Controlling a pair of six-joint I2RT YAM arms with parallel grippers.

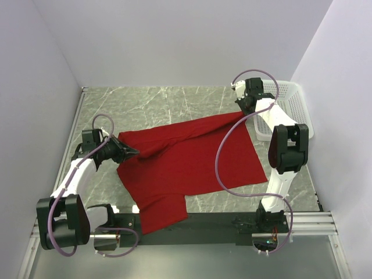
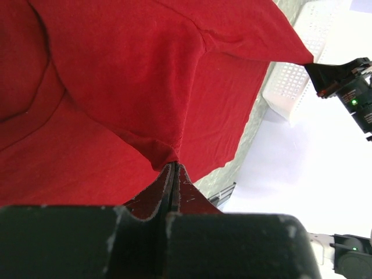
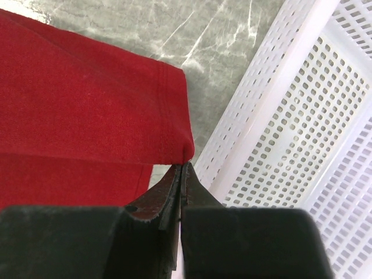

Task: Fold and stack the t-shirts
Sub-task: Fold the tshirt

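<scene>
A deep red t-shirt (image 1: 186, 160) is stretched across the marble table, lifted at two points. My left gripper (image 1: 135, 152) is shut on a fold of the t-shirt's left edge; in the left wrist view the cloth (image 2: 133, 87) rises from the pinched fingertips (image 2: 172, 165). My right gripper (image 1: 241, 110) is shut on the t-shirt's far right corner, next to the basket. In the right wrist view that hemmed corner (image 3: 116, 104) sits right at the closed jaw tips (image 3: 185, 165). One sleeve (image 1: 163, 212) hangs over the table's near edge.
A white mesh plastic basket (image 1: 293, 107) stands at the far right against the wall, also in the right wrist view (image 3: 302, 116). White walls close in left, back and right. The black rail (image 1: 221, 224) with the arm bases runs along the near edge.
</scene>
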